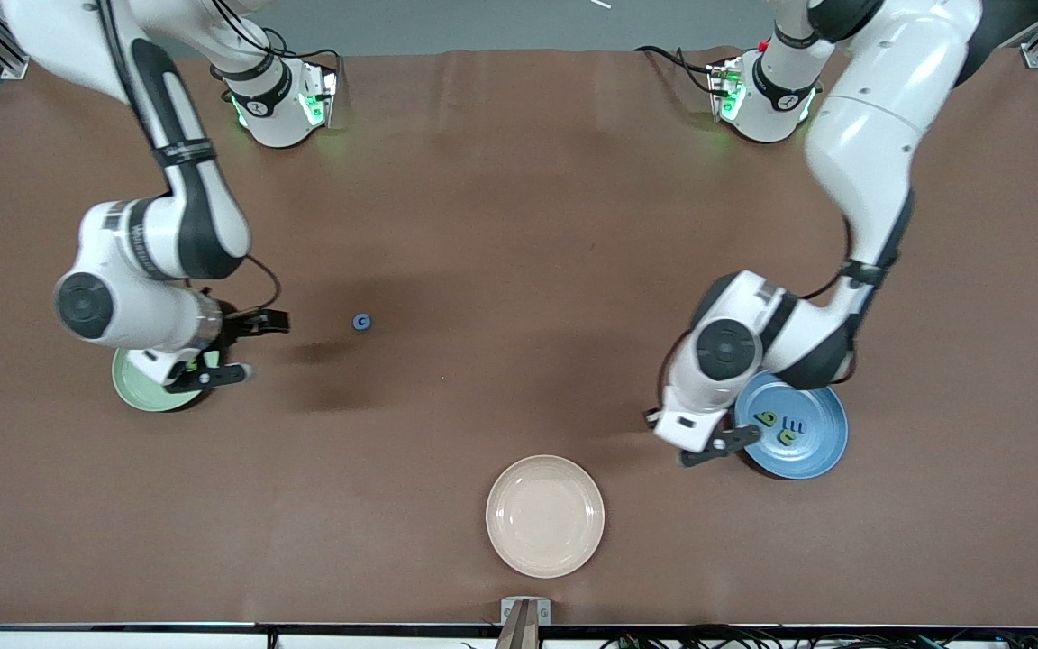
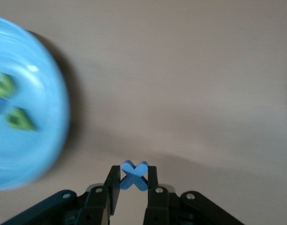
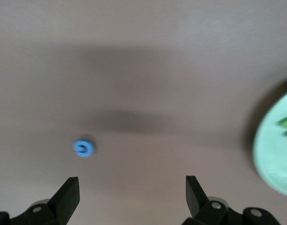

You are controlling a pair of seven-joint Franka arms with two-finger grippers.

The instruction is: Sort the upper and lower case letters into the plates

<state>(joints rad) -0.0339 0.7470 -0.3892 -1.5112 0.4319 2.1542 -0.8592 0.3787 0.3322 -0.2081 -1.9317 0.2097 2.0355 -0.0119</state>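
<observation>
**Letter sorting partly done, one blue letter in hand, one loose on the table**

Two robot arms work over a brown table [image 1: 519, 225]. The left tool [image 2: 134, 180] hangs just beside the blue plate [image 1: 821, 451], at the left arm's end of the table, pinching a small blue X-shaped letter [image 2: 134, 174] between its fingers. Three letters [image 1: 780, 428], two green and one blue, already lie in that plate.

The right tool [image 3: 131, 197] hovers with its fingers spread wide and empty, beside the mint green plate [image 1: 136, 397] at the right arm's end. At least one green letter [image 3: 286, 124] lies in that plate.

One small round blue letter [image 1: 361, 322] lies loose on the table between the arms, closer to the right arm. A cream plate [image 1: 544, 516], nearest the front camera, holds nothing.

By this look, most of the sorting is done.

Only the left wrist view shows the held X; the front view hides it under the arm. The front view mostly hides the green plate's contents.
</observation>
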